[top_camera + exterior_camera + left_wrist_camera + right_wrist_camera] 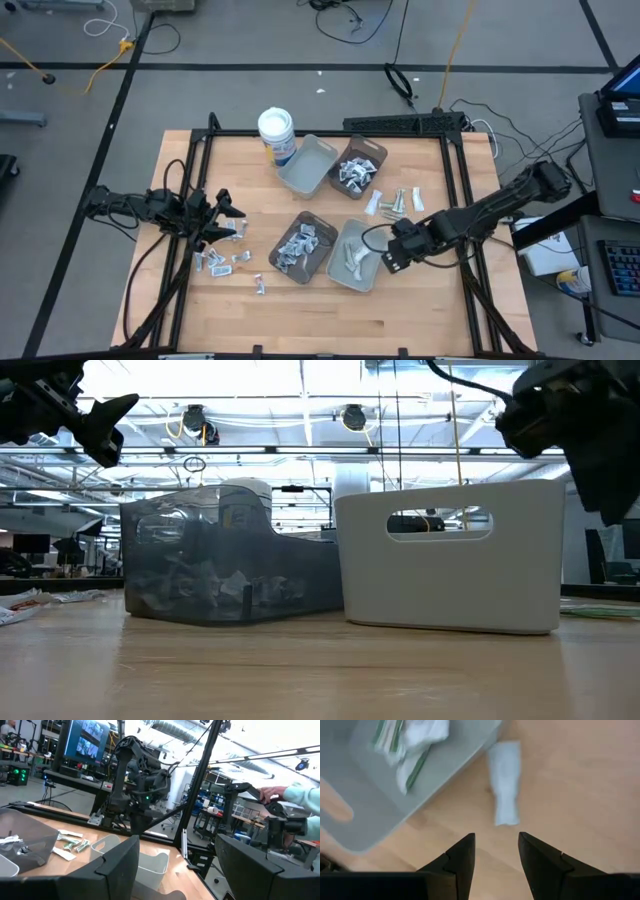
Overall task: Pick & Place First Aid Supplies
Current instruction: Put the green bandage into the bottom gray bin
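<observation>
The first aid supplies lie in several places. Loose packets [222, 250] are scattered on the table's left part, and pale strips [396, 203] lie right of centre. More fill the brown trays [303, 247] [358, 170] and the grey tray [352, 256]. My right gripper [390, 258] hangs open at that grey tray's right rim, pointing down. Its wrist view shows the gripper [496, 851] over bare wood, just short of one white packet [505, 782] lying flat beside the tray [380, 805]. My left gripper [226, 208] is raised above the scattered packets, open [185, 865] and empty.
A white tub with a blue label [277, 133] stands at the far side beside another grey tray [308, 165]. The trays cluster mid-table, seen side on in the low view [450, 555]. Black frame rails [462, 200] run along the table's sides. A person's hand [272, 794] shows beyond the table.
</observation>
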Robot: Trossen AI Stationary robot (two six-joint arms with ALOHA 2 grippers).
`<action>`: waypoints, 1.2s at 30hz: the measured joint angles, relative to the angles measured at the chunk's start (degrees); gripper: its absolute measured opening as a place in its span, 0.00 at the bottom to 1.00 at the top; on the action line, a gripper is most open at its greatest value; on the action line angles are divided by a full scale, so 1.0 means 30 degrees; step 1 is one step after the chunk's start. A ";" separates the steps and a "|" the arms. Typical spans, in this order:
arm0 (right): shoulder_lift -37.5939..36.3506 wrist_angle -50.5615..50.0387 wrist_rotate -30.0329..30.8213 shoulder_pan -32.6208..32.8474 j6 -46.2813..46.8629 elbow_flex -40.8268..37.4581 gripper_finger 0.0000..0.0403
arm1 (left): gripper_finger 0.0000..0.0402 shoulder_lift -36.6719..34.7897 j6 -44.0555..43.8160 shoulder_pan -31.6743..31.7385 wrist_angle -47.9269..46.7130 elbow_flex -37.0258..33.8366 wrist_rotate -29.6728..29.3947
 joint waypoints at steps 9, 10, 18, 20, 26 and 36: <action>0.1990 0.2113 -0.0124 0.0241 -0.1031 -0.1117 0.36 | 0.66 0.0000 0.0000 0.0002 0.0001 0.0000 0.0000; 0.2232 0.2112 -0.0094 0.0244 -0.1100 -0.1177 0.36 | 0.66 0.0000 0.0002 0.0003 0.0000 0.0000 0.0000; 0.4002 0.3461 -0.0100 0.0244 -0.2395 -0.1593 0.36 | 0.66 0.0000 0.0000 -0.0002 0.0000 0.0000 0.0000; 0.4151 0.3847 -0.0046 0.0244 -0.2539 -0.1740 0.36 | 0.66 0.0000 0.0003 -0.0002 0.0007 0.0000 0.0000; 0.4698 0.4229 -0.0091 0.0237 -0.2544 -0.1942 0.35 | 0.66 0.0000 0.0000 -0.0002 0.0001 0.0000 0.0000; 0.4543 0.4300 -0.0264 0.0199 -0.1527 -0.1971 0.04 | 0.66 0.0000 0.0007 -0.0002 0.0000 0.0000 0.0000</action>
